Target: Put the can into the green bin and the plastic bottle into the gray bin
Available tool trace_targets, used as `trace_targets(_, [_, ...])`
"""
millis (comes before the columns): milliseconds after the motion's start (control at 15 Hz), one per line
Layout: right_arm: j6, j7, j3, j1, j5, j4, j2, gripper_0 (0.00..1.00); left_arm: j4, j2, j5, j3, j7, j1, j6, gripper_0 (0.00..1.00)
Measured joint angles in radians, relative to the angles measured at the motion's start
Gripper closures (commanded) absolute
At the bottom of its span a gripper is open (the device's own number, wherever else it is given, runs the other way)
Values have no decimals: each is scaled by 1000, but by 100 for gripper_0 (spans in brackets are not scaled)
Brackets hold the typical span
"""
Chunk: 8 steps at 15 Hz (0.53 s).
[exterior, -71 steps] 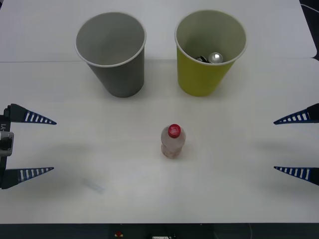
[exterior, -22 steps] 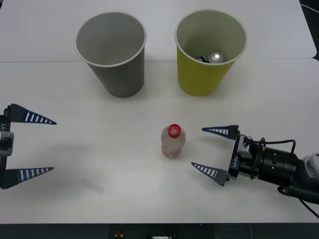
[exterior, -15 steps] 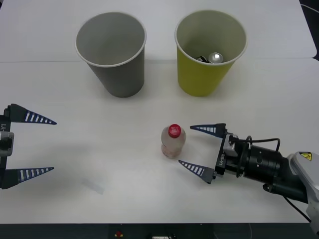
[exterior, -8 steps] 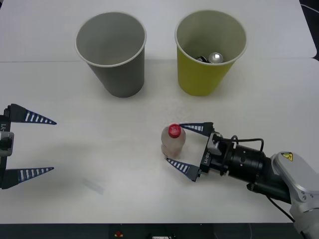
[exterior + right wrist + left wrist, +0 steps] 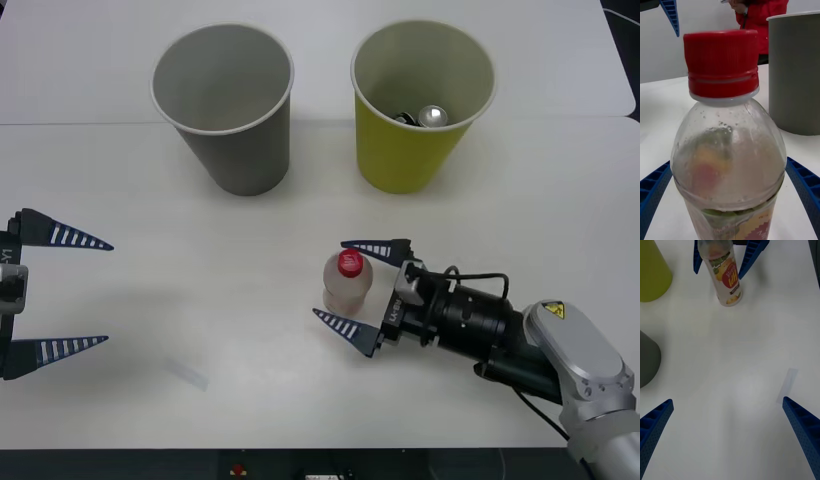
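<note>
the right gripper [image 5: 352,288], fingers spread, straddles the plastic bottle [image 5: 347,284] standing mid-table; close squarely on its body below the cap so it doesn't tip. the left gripper [image 5: 60,291] waits, spread wide, at the table's left edge.

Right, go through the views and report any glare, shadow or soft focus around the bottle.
Front view: even light, the plastic bottle throws almost no shadow, and the can top glints inside the green bin. Right wrist view: the bottle's near wall looks hazy, the gray bin behind is sharper. Left wrist view: label legible, faint shadow beside the bottle's base.
</note>
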Motion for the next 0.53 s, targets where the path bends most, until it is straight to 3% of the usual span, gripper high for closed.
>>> trace_targets(67, [3,3,2,-4,0,0,5,81,0,0,0,0,0,0,0,0])
trace_targets(133, [6,5,4,-6,0,0,10,98,0,0,0,0,0,0,0,0])
trace_targets(533, [18,13,6,-8,0,0,21,100,0,0,0,0,0,0,0,0])
